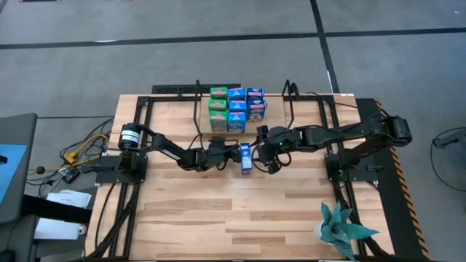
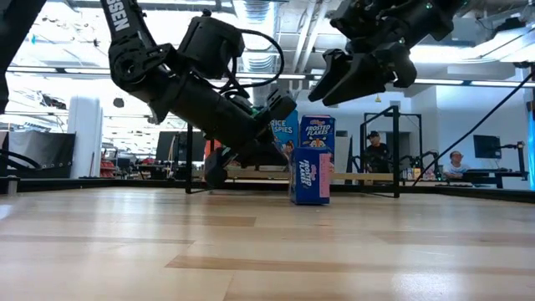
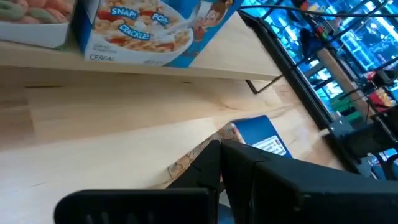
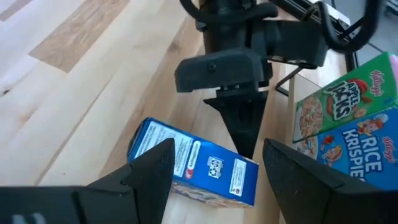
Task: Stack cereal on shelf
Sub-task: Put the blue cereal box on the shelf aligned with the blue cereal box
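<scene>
While the dark blue cereal box (image 1: 246, 158) lies on its narrow side on the bench (image 1: 218, 211), at 6 o'clock from the shelf (image 1: 240, 127) where the other cereal boxes (image 1: 237, 109) are stacked, the left tool (image 1: 231, 154) is seen at 9 o'clock of it, its fingers pressed together and its tip at the box's side. The right tool (image 1: 266, 154) is held above the box at 3 o'clock, its fingers apart and nothing gripped.

Bright, even light falls from overhead. In the low view the ceiling lights (image 2: 251, 12) blow out to white glare and the arms show as dark silhouettes. The table (image 2: 167, 242) carries a soft sheen and faint shadows. The left wrist view is somewhat blurred close up.
</scene>
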